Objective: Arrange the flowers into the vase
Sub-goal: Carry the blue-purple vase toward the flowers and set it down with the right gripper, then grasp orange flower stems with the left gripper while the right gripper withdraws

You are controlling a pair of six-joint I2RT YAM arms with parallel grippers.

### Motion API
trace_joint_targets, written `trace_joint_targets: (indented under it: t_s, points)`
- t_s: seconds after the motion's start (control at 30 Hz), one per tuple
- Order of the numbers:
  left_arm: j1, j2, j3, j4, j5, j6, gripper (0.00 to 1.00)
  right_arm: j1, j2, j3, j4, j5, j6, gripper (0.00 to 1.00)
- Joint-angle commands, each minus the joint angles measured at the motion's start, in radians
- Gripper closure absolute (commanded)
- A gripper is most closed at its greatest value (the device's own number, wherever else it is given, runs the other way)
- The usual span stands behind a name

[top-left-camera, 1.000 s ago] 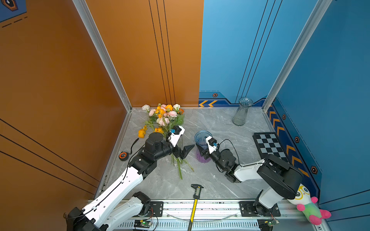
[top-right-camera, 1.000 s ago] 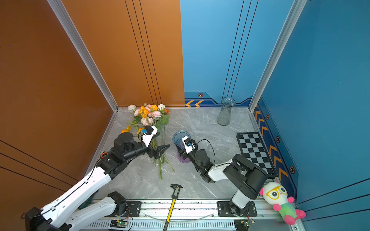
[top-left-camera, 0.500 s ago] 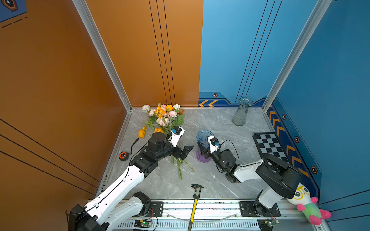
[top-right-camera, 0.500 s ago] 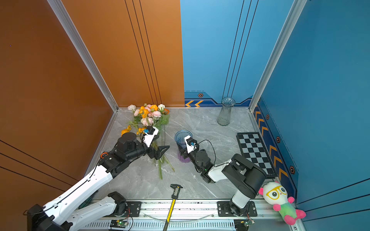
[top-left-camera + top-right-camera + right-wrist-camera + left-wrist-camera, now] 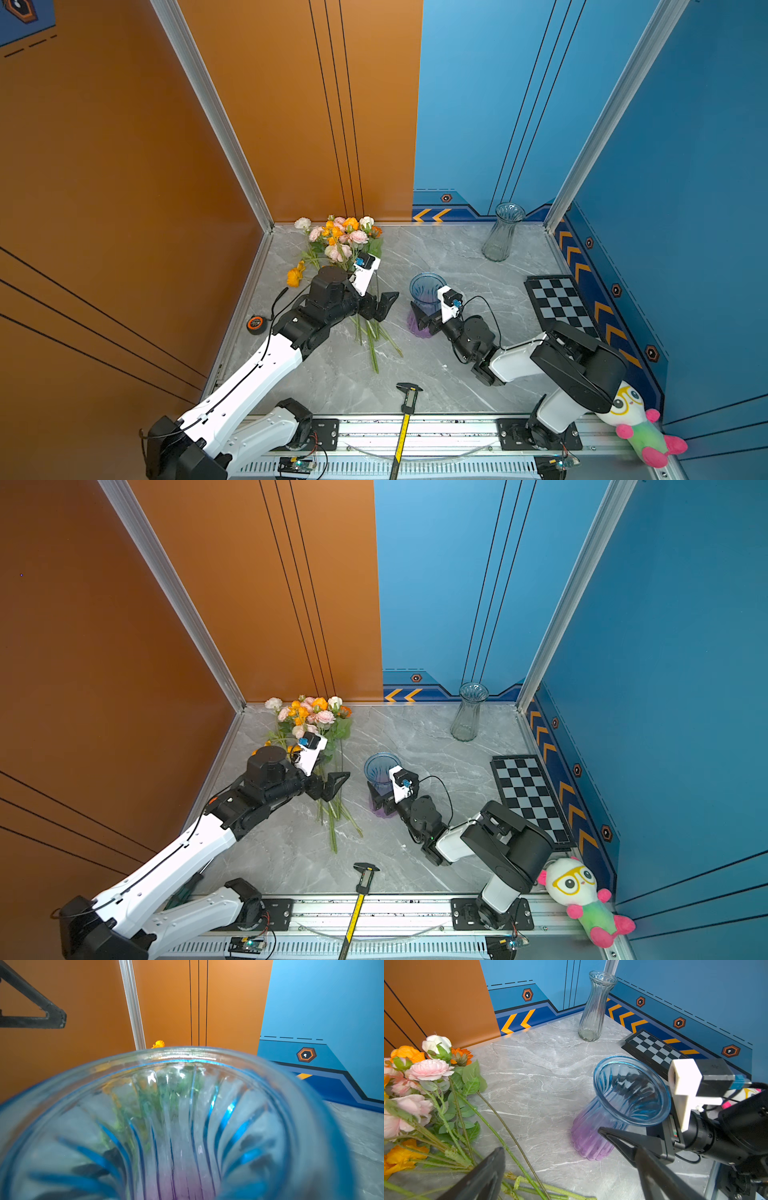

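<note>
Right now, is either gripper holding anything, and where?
Left gripper: nothing, open above the flower stems. Right gripper straddles the blue-purple vase below its rim; grip cannot be told.

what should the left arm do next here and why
Probably lower the left end effector and close it on the stems of the flowers: its jaws stand open over them, the bunch lies on the table, and the blue vase is empty.
</note>
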Motion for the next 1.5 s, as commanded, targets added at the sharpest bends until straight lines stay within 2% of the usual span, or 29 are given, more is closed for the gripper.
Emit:
trace_joint_targets:
  t_s: [0.0,0.1,0.2,0.3,0.43,0.6,0.7,0.77,0.9,1.07,1.23,1.33,1.47]
  points:
    - [0.013,0.02,0.042,0.014,-0.051,-0.056,0.02,0.008,-0.073,-0.028,-0.098,0.001,0.021,0.0]
    - [0.026,0.08,0.112,-0.058,-0.077,-0.077,0.02,0.011,-0.165,-0.042,-0.264,0.006,0.032,0.0]
    - [0.051,0.146,0.201,-0.128,-0.081,-0.111,0.02,0.018,-0.298,-0.01,-0.546,0.007,0.024,0.0]
    - [0.089,0.185,0.222,-0.095,-0.032,-0.165,0.02,0.024,-0.449,0.021,-0.845,0.024,0.024,0.0]
    - [0.148,0.24,0.242,-0.02,-0.028,-0.228,0.01,0.03,-0.662,0.002,-1.124,0.092,0.093,0.0]
    - [0.24,0.324,0.305,-0.115,-0.012,-0.304,0.01,0.025,-0.908,0.028,-1.445,0.169,0.215,0.0]
    - [0.291,0.34,0.275,-0.126,-0.012,-0.356,0.06,0.018,-0.97,0.07,-1.57,0.179,0.215,0.0]
    - [0.316,0.357,0.262,-0.163,-0.034,-0.382,0.11,0.007,-0.973,0.107,-1.619,0.164,0.199,0.0]
    - [0.362,0.408,0.254,-0.249,-0.019,-0.433,0.38,-0.022,-0.94,0.245,-1.683,0.122,0.151,0.0]
    - [0.366,0.45,0.219,-0.251,-0.068,-0.457,0.43,-0.016,-0.827,0.49,-1.731,0.113,0.03,0.0]
    - [0.367,0.535,0.26,-0.245,-0.084,-0.479,0.55,-0.009,-0.666,0.661,-1.72,-0.093,-0.058,0.0]
    - [0.363,0.585,0.284,-0.233,-0.095,-0.498,0.56,0.012,-0.561,0.748,-1.702,-0.232,-0.071,0.0]
    - [0.361,0.649,0.311,-0.192,-0.086,-0.522,0.67,0.078,-0.433,0.849,-1.683,-0.282,-0.066,0.0]
